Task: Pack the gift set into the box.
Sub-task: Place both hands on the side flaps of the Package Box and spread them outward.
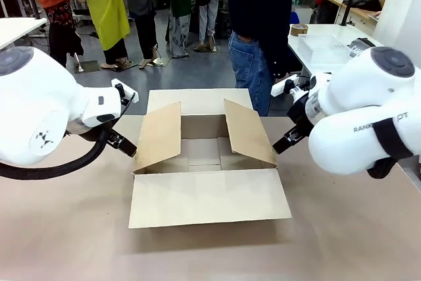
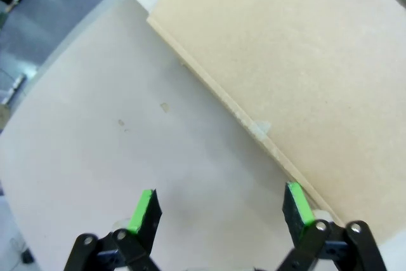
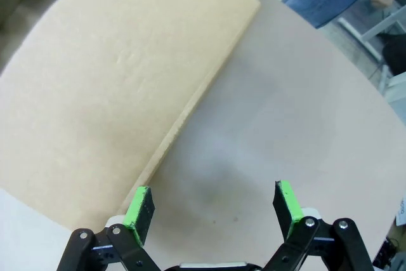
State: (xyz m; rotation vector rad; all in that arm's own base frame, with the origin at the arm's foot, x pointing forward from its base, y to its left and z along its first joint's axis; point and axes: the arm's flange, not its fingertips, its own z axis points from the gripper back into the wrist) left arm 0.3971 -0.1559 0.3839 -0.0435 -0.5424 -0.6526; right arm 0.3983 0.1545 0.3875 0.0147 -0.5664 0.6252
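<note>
Both grippers hang open wide with nothing between their green pads. The left gripper is just outside the left end of the box and the right gripper is just outside its right end.

The box sits between them on the table. Its long axis runs from one gripper straight to the other, so neither arm is clearly nearer. Its two end flaps stand up and lean inward over the opening. The near flap lies flat toward the robot and the far flap lies flat toward the person standing beyond it. The floor inside is bare cardboard.

In the left wrist view, the left gripper points down at the tabletop. The box slants past one finger, close to it but seemingly not touching. The right gripper mirrors this, with the box just beside one finger.

Each forearm angles down and inward, wrist low beside the carton wall. From this pose, steadying or spreading the end flaps looks like a short inward move for either arm.
</note>
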